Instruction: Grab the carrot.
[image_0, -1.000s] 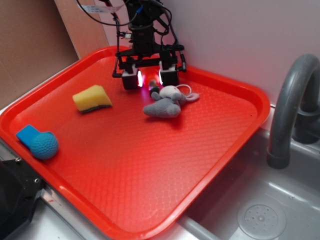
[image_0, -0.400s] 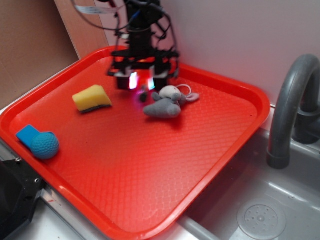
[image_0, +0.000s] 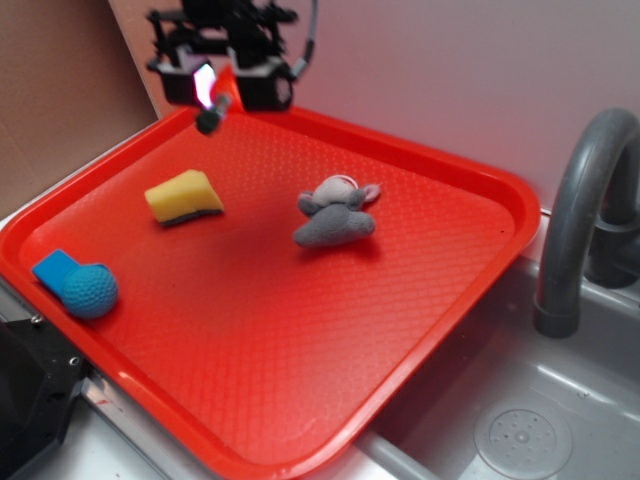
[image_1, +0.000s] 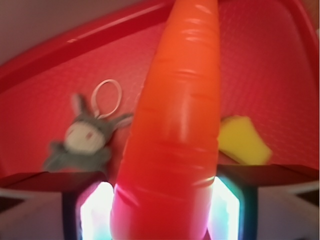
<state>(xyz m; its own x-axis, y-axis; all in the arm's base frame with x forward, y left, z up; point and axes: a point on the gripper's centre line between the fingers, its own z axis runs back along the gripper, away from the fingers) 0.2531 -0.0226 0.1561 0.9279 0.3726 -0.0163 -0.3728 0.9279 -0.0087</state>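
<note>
Well, the gripper (image_0: 222, 88) has the carrot (image_1: 172, 135) clamped, hanging above the red tray's (image_0: 470, 165) back rim. Below it sit the yellow sponge (image_0: 184, 196) and grey mouse (image_0: 336, 212), well apart on open tray floor.

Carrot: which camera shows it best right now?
The wrist view. The carrot fills the frame, its orange body clamped in the gripper. In the exterior view only a sliver of orange and the dark green top show under the gripper, raised above the tray.

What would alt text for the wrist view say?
An orange carrot fills the middle, clamped in the gripper. Below lies a red tray with a grey plush mouse at left and a yellow sponge at right.
</note>
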